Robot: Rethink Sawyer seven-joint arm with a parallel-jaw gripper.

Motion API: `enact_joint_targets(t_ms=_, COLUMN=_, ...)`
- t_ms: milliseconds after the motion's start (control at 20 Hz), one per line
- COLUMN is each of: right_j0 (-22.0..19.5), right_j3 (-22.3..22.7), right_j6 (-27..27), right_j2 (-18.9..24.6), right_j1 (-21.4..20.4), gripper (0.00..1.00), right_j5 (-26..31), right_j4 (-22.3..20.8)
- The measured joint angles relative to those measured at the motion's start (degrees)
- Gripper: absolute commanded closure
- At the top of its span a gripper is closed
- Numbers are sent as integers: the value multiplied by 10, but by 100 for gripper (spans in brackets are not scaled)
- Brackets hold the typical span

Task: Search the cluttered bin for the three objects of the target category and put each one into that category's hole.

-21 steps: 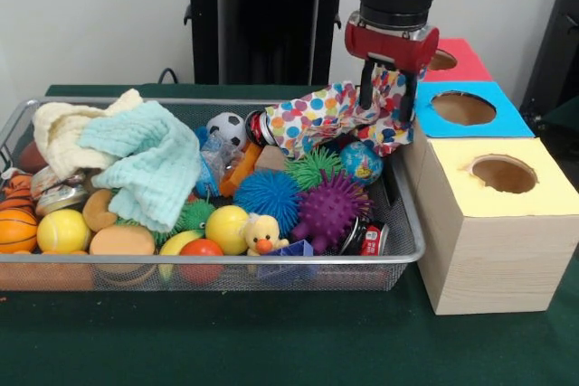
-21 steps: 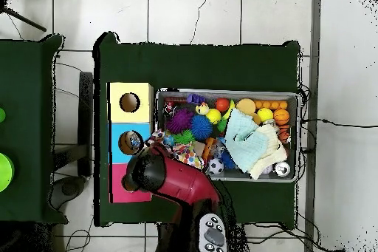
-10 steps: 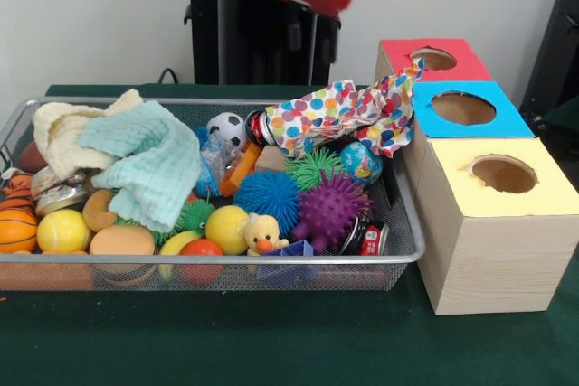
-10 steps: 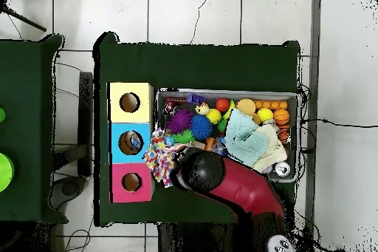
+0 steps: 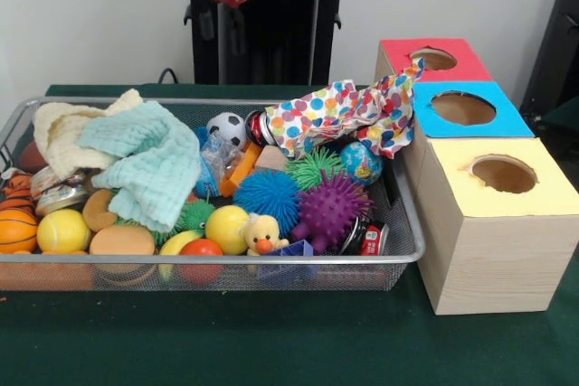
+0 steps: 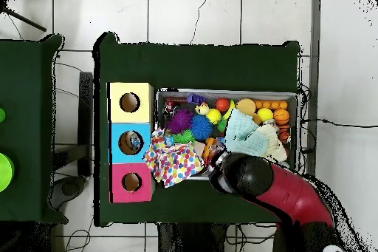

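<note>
Meanwhile, your hand (image 5: 215, 15), gripper open, hangs above the bin (image 5: 409, 223), whose polka-dot cloth (image 5: 339, 113) drapes toward the blue box (image 5: 493, 124), apparently unposted.

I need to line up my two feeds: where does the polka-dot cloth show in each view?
Front view: the polka-dot cloth drapes over the wire bin's far right corner, one end touching the blue-topped box.
Overhead view: the polka-dot cloth lies at the bin's lower left corner, beside the blue-topped box.
Shared landmark: the blue-topped box.
</note>
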Motion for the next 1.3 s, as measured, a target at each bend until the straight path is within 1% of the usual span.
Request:
enact_joint_targets(t_ms=150, right_j0=-17, right_j3=0, right_j6=0, right_j2=10, right_j1=17, gripper=0, right_j5=-38, right_j4=-23)
enact_joint_targets(t_ms=200, right_j0=-25, right_j3=0, right_j6=0, right_j2=17, right_j1=29, gripper=0, right_j5=-60, right_j4=-37)
enact_joint_targets(t_ms=350, right_j0=-35, right_j3=0, right_j6=0, right_j2=26, right_j1=50, gripper=0, right_j5=-93, right_j4=-62)
enact_joint_targets(t_ms=500, right_j0=-46, right_j3=-1, right_j6=0, right_j2=40, right_j1=79, gripper=0, right_j5=-118, right_j4=-100)
enact_joint_targets(t_ms=650, right_j0=-52, right_j3=-1, right_j6=0, right_j2=47, right_j1=90, gripper=0, right_j5=-119, right_j4=-113)
enact_joint_targets(t_ms=700, right_j0=-58, right_j3=-1, right_j6=0, right_j2=54, right_j1=102, gripper=0, right_j5=-119, right_j4=-123)
enact_joint_targets(t_ms=1000, right_j0=-65, right_j3=-2, right_j6=0, right_j2=67, right_j1=137, gripper=0, right_j5=-123, right_j4=-143)
enact_joint_targets(t_ms=1300, right_j0=-69, right_j3=-8, right_j6=0, right_j2=81, right_j1=163, gripper=0, right_j5=-159, right_j4=-151)
